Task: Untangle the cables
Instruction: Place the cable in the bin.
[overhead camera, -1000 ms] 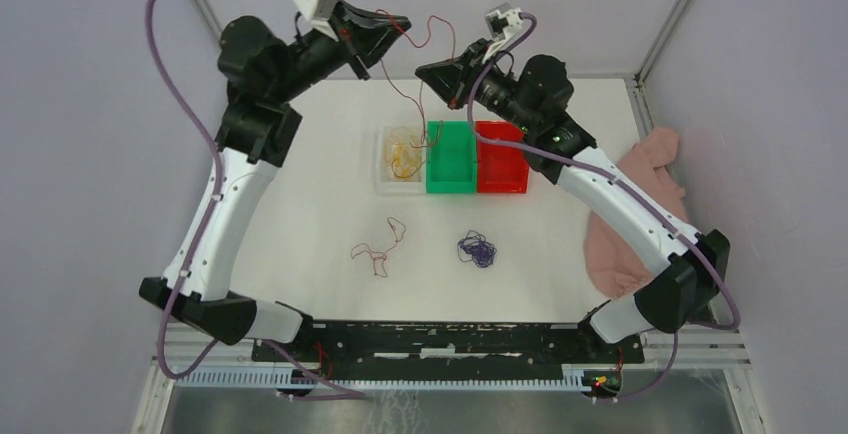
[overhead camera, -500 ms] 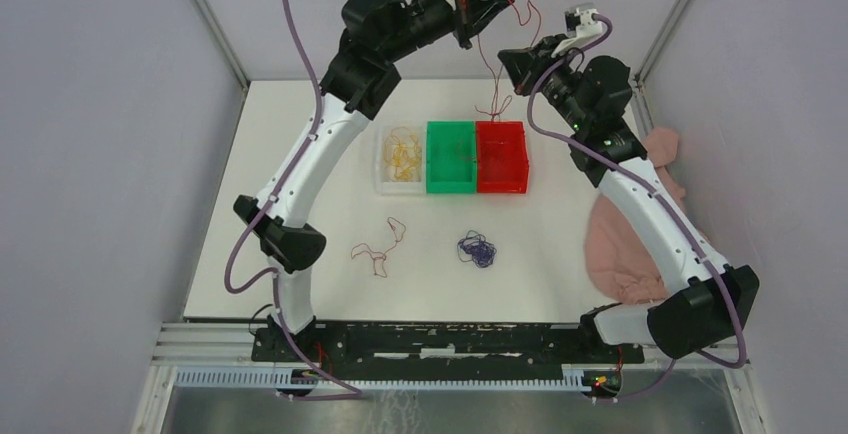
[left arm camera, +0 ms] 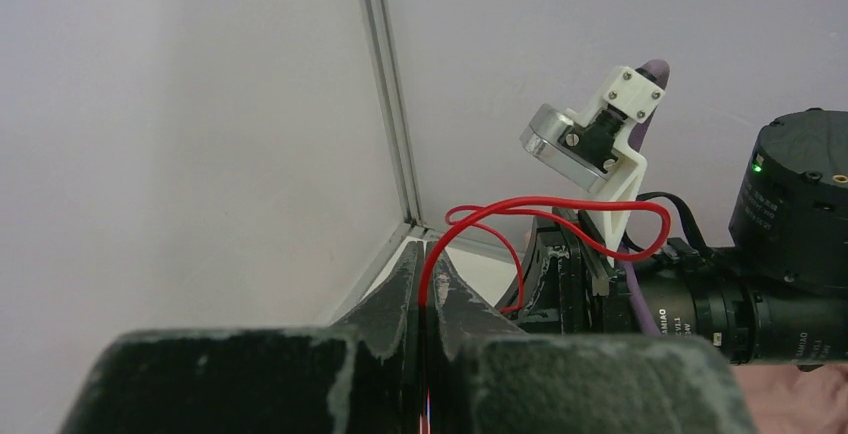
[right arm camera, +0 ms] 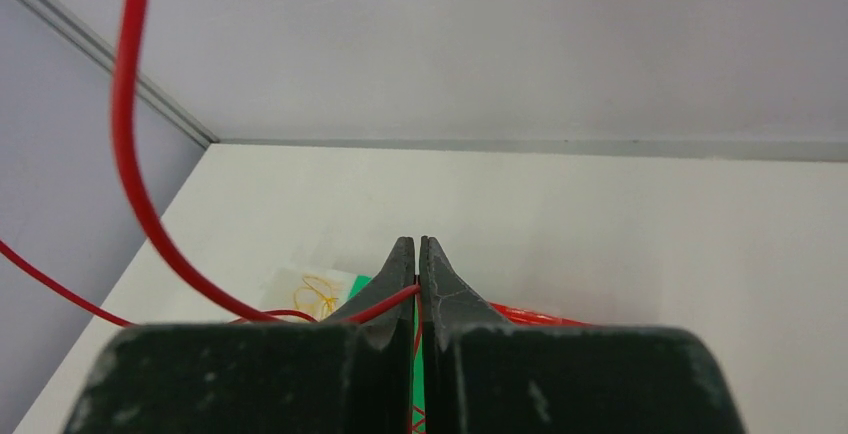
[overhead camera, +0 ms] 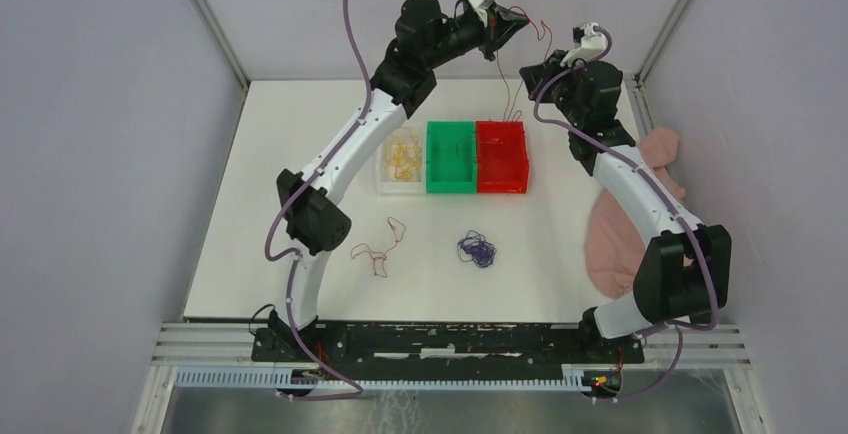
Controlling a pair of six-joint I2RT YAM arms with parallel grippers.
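- L gripper (left arm camera: 425, 254): clamped on red cable (right arm camera: 121, 74); held high at 12 o'clock, over far edge of table (overhead camera: 300, 204)
- R gripper (right arm camera: 418, 246): pinched on same cable; close by at 4 o'clock of L; slack hanging toward red bin (overhead camera: 505, 166)
- Yellow cable (overhead camera: 403, 154): inside clear tray (overhead camera: 381, 159), at 9 o'clock of green bin (overhead camera: 450, 159)
- 2nd red cable (overhead camera: 378, 249) & blue cable (overhead camera: 477, 249): loose on table at 6 o'clock of bins; apart

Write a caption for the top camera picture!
The left gripper and right gripper pinch one red cable above the red bin; a purple cable lies on the table.
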